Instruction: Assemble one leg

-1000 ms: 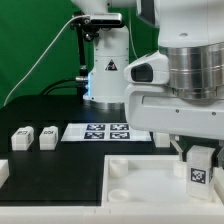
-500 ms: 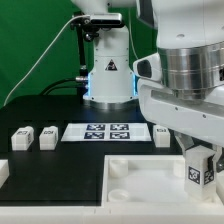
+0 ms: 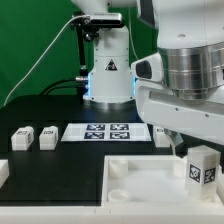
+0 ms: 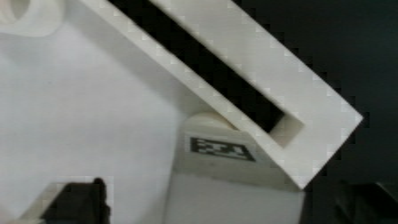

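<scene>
My gripper [image 3: 203,150] is open around the leg [image 3: 203,168], a small white block with a black-and-white tag facing the camera. It stands upright at the right front corner of the large white tray-like part [image 3: 135,165]. It rests on the tray. In the wrist view the leg [image 4: 228,160] runs between my dark fingertips [image 4: 71,203], with my gripper [image 4: 222,208] above the tray's white surface [image 4: 89,110].
Two more small white blocks [image 3: 22,138] [image 3: 47,136] stand at the exterior view's left. Another [image 3: 163,133] stands by the marker board [image 3: 105,131]. A white part [image 3: 3,172] shows at the left edge. The arm's base [image 3: 108,75] stands behind.
The gripper has turned slightly in place. The leg's tag face has turned a little. The other parts have not moved.
</scene>
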Tool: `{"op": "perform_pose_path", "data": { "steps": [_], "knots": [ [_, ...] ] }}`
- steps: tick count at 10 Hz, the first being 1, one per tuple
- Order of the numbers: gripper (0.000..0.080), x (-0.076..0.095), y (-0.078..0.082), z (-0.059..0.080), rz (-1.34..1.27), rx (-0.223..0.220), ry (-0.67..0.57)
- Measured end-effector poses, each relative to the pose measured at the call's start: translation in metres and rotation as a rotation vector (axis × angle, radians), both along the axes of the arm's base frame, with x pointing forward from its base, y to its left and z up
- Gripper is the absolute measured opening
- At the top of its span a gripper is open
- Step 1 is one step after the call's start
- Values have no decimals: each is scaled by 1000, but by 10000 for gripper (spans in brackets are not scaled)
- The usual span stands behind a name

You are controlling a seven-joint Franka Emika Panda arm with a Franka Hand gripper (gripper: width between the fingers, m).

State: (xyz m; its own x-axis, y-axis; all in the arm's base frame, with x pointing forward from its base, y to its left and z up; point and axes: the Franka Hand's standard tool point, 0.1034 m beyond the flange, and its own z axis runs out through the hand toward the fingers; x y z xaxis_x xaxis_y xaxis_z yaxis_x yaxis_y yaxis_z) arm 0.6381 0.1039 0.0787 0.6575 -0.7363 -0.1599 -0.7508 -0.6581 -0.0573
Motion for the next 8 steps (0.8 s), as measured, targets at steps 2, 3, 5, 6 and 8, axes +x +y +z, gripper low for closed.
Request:
{"op": "perform_pose_path", "data": {
  "steps": [2, 3, 5, 6, 8],
  "knots": [
    [643, 0, 1, 2, 272, 13, -18],
    [649, 0, 2, 2, 447, 7, -39],
    [649, -1, 5, 2, 671, 8, -64],
    [649, -1, 4, 2, 811, 12, -80],
    [649, -1, 2, 2, 1075, 19, -107]
  ]
}}
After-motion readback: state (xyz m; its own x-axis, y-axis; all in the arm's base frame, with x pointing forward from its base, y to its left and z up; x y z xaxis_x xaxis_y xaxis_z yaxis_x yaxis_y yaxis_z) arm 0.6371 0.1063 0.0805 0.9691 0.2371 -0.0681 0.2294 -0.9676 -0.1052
